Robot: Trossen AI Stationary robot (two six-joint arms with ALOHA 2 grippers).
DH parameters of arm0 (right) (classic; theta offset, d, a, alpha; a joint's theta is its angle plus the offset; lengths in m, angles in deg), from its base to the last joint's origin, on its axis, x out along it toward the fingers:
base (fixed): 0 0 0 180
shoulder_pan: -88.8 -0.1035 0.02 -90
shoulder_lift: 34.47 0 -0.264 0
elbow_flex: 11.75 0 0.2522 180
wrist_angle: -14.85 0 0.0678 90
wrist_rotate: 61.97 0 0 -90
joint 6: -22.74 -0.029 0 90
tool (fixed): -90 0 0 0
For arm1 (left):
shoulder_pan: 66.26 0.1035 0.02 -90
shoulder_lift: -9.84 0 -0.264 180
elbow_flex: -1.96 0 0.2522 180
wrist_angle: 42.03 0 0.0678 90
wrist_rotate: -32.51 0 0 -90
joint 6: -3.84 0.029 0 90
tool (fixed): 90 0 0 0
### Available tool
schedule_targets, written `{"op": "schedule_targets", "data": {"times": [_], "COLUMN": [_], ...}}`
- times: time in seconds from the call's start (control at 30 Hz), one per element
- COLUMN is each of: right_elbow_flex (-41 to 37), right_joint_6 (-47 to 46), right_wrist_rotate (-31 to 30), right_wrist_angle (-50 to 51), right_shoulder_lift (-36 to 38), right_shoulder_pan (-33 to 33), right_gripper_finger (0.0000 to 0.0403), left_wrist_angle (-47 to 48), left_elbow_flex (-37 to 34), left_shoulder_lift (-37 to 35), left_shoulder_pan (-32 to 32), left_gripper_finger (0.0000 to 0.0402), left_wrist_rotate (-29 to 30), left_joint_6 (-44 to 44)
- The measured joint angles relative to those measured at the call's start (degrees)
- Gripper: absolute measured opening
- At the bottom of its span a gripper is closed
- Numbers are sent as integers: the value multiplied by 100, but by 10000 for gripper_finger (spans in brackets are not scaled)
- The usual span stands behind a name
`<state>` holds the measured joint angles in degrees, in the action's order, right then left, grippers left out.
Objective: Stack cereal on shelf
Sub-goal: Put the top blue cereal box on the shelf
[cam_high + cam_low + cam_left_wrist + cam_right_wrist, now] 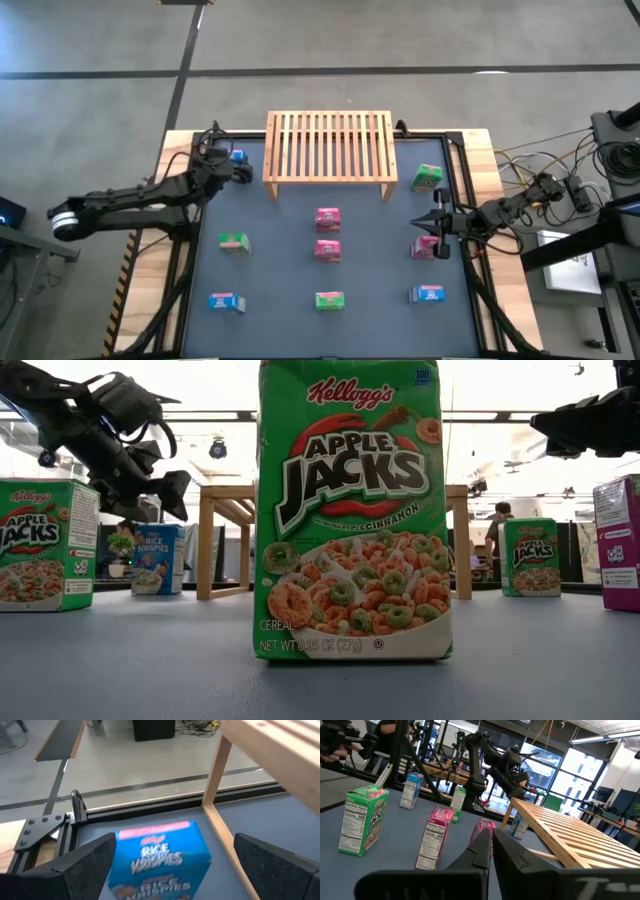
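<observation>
The shelf [330, 148] is a light-wood slatted rack at the table's far middle, standing on its side legs [216, 767]. Several small cereal boxes stand upright on the dark tabletop. A blue Rice Krispies box [162, 857] stands just left of the shelf [238, 157]. My left gripper [172, 845] is open, with one finger on each side of this box, and I see no touch. My right gripper [440, 222] is shut and hangs level at the table's right side, beside a pink box [425, 247].
Green boxes [427, 178], [234, 241], [329, 299], pink boxes [328, 217], [328, 250] and blue boxes [225, 302], [427, 294] are spread over the tabletop in front of the shelf. A black frame [465, 190] edges the table. Cables lie at the right [560, 185].
</observation>
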<state>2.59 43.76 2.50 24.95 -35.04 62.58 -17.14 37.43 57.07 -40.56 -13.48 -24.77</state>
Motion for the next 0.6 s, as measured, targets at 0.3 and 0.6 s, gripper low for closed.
{"op": "schedule_targets", "data": {"times": [0.3, 0.6], "right_elbow_flex": [0, 0], "right_joint_6": [0, 0], "right_wrist_rotate": [-1, -1], "right_wrist_angle": [0, 0], "right_shoulder_lift": [-1, 1], "right_shoulder_pan": [-1, 0], "right_gripper_finger": [9, 9], "left_wrist_angle": [521, 706], "left_elbow_flex": [203, -13], "left_shoulder_lift": [-120, -96], "left_shoulder_pan": [0, -15], "left_gripper_finger": [399, 400], "left_wrist_rotate": [-10, -11], "left_joint_6": [-155, -732]}}
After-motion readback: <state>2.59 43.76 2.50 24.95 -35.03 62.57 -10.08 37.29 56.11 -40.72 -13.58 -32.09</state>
